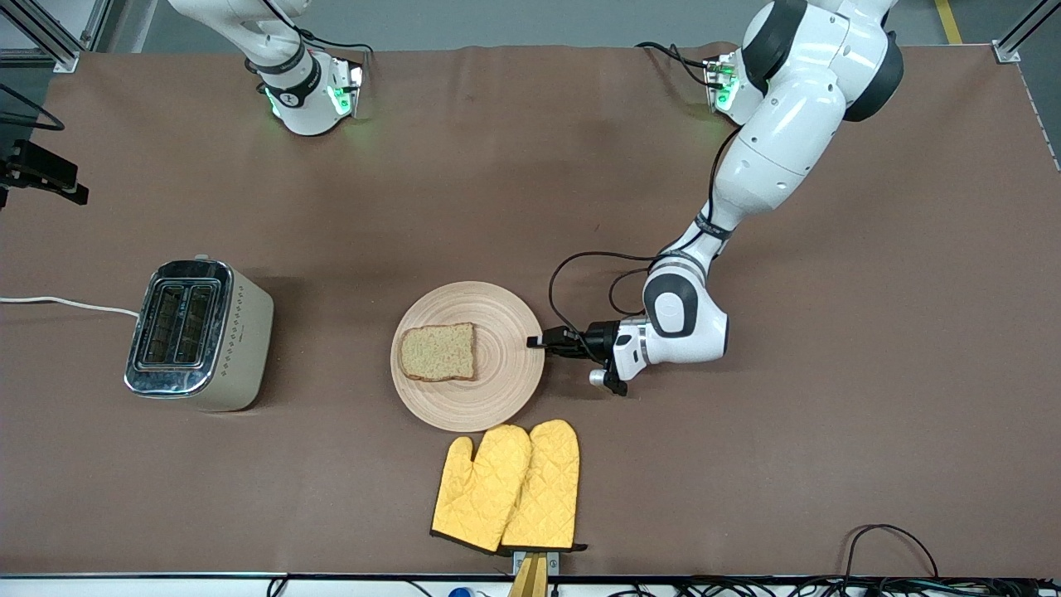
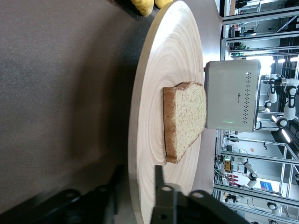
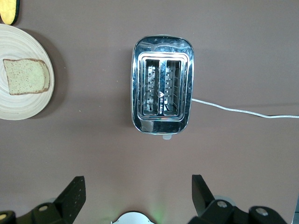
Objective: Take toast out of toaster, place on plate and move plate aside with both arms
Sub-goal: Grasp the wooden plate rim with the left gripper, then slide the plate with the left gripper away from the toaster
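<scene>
Low, left pincer [image 1: 537,341] at plate [image 1: 497,390] rim

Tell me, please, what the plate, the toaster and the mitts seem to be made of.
Plate: probably wood or bamboo, pale and matte, with concentric ring grooves. Toaster: shiny mirror-like metal on top, likely steel; cream sides, painted metal or plastic, cannot tell. Mitts: yellow quilted fabric with diamond stitching and dark trim.
</scene>
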Robot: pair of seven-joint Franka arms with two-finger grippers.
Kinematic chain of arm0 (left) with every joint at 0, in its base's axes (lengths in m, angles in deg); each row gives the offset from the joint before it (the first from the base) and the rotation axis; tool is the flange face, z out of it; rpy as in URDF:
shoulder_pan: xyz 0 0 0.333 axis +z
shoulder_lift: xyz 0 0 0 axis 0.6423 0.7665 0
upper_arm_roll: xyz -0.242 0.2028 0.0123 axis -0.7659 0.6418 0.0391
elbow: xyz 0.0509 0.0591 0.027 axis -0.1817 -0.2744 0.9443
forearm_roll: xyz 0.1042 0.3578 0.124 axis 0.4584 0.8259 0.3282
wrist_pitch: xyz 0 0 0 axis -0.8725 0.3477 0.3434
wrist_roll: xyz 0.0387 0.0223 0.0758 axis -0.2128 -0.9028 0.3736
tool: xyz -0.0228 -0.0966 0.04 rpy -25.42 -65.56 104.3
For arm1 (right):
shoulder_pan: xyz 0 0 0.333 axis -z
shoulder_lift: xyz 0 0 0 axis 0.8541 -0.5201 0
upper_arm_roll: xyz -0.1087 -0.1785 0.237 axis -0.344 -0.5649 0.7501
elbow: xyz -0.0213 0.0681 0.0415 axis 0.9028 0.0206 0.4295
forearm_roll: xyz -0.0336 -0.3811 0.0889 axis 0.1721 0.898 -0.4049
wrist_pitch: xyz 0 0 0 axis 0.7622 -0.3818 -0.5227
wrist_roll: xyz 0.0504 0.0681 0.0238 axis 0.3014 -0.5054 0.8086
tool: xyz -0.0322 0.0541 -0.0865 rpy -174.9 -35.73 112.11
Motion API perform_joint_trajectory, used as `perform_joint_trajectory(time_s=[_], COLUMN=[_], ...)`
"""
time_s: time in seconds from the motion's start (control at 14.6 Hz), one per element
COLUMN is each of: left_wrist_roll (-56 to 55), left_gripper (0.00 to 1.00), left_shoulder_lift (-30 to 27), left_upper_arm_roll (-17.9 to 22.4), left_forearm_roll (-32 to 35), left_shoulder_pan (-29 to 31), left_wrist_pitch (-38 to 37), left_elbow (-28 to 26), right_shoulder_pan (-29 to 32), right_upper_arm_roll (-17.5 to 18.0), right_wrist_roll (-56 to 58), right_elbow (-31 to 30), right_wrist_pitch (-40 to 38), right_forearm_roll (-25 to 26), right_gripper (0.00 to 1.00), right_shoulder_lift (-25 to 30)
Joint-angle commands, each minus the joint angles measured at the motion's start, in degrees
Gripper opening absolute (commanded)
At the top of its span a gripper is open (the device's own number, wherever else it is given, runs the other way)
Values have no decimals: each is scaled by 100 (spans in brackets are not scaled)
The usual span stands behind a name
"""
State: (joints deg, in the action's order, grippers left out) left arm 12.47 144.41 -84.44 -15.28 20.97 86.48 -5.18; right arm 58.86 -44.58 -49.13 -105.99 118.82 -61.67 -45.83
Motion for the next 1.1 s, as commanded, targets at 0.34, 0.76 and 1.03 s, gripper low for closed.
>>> perform_joint_trajectory(time_s=[0.34,0.76,1.03], left_wrist_roll=[3,-752,-1348], left_gripper=[0,0,0], left_shoulder_lift=[48,-566,-961], left_upper_arm_roll=[8,174,237], left_forearm_roll=[-127,-22,829], left_shoulder_pan=[18,219,746], left_wrist_pitch=[58,40,-12], left_elbow=[256,291,308], right_shoulder_pan=[-81,138,86], right_upper_arm_roll=[-304,-147,-147], right_wrist_roll=[203,265,256], right_elbow=[-254,-254,-254], right_wrist_pitch=[178,169,160], right_forearm_roll=[-210,-218,-218], right_gripper=[100,100,100], right_shoulder_lift=[188,188,188])
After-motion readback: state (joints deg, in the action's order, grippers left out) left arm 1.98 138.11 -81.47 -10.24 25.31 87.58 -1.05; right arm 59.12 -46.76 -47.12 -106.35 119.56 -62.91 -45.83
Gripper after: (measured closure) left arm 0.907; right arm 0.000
